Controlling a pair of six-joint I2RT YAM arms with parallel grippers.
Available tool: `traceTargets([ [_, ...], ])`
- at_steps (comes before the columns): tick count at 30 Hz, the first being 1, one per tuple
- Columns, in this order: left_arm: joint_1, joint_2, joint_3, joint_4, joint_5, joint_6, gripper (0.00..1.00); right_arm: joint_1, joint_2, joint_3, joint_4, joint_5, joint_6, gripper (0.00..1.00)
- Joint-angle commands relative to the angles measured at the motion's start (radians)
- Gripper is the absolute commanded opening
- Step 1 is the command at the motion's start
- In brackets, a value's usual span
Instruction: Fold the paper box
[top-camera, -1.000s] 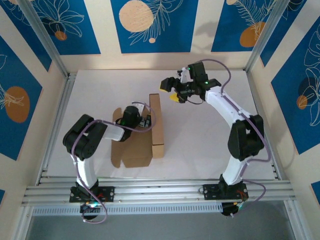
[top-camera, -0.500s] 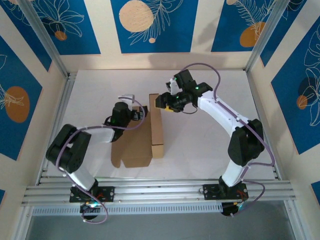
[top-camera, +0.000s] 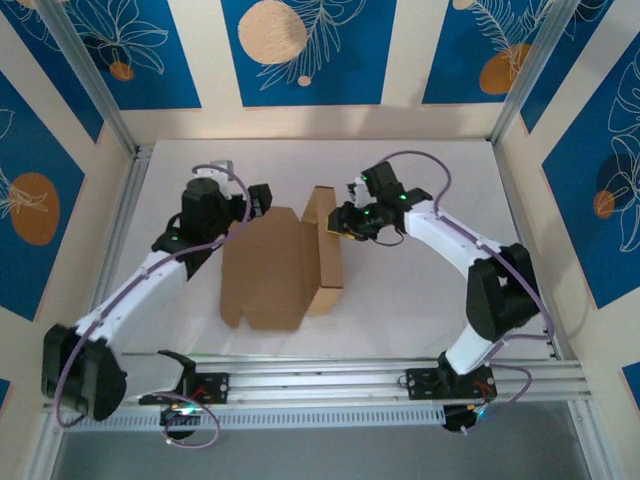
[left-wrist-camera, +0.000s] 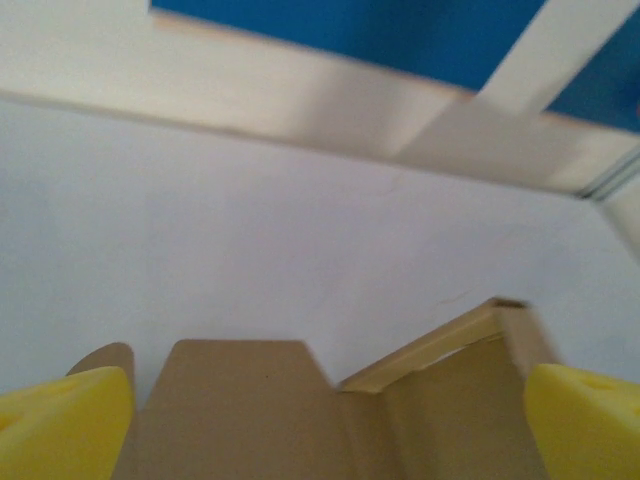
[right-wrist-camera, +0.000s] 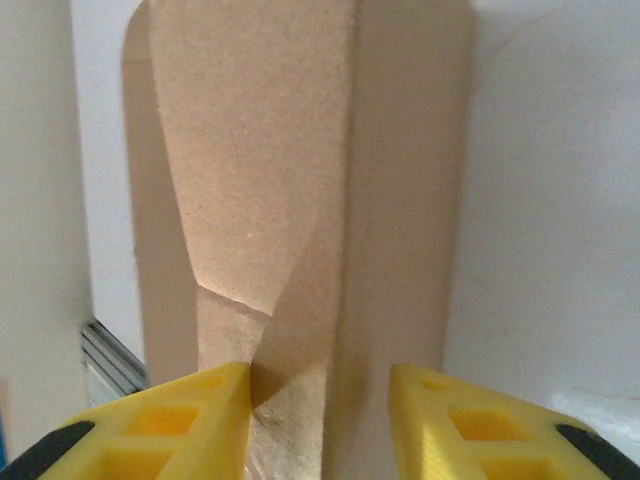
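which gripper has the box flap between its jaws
The right gripper: a raised flap of the box stands between its jaws. The left gripper hangs open by the box's far edge, gripping nothing.

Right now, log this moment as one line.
box: on table, right flap raised | left jaws: open, by its far left corner | right jaws: either side of that flap, grip unclear

Qty: 1 paper box (top-camera: 265, 265). 1 desk (top-camera: 420, 290). 2 arms: left arm (top-camera: 140, 285), right arm (top-camera: 450, 235). 2 tools, 1 ea.: left tool (top-camera: 257, 197), right tool (top-camera: 332, 227).
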Motion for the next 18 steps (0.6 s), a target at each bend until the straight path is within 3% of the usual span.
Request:
traceTargets([
  [1, -0.017, -0.113, 0.094, -0.123, 0.077, 0.046, 1.0, -0.079, 0.019, -0.186, 0.014, 0.071, 0.09, 0.4],
  [5, -0.015, -0.087, 0.25, -0.23, 0.112, 0.09, 1.0, -0.124, 0.011, -0.277, 0.091, 0.045, 0.136, 0.42],
  [8, -0.015, -0.066, 0.297, -0.218, 0.177, 0.063, 1.0, -0.105, 0.047, -0.265, 0.076, 0.034, 0.125, 0.51],
  [13, -0.015, -0.032, 0.34, -0.21, 0.293, -0.003, 1.0, -0.072, 0.032, -0.191, -0.016, 0.159, 0.022, 0.64],
  [16, -0.015, -0.046, 0.312, -0.221, 0.259, 0.003, 1.0, -0.031, 0.038, -0.086, -0.055, 0.251, -0.098, 0.69],
  [18, -0.013, -0.086, 0.258, -0.23, 0.174, 0.019, 1.0, 0.003, 0.061, -0.016, -0.03, 0.306, -0.232, 0.7],
])
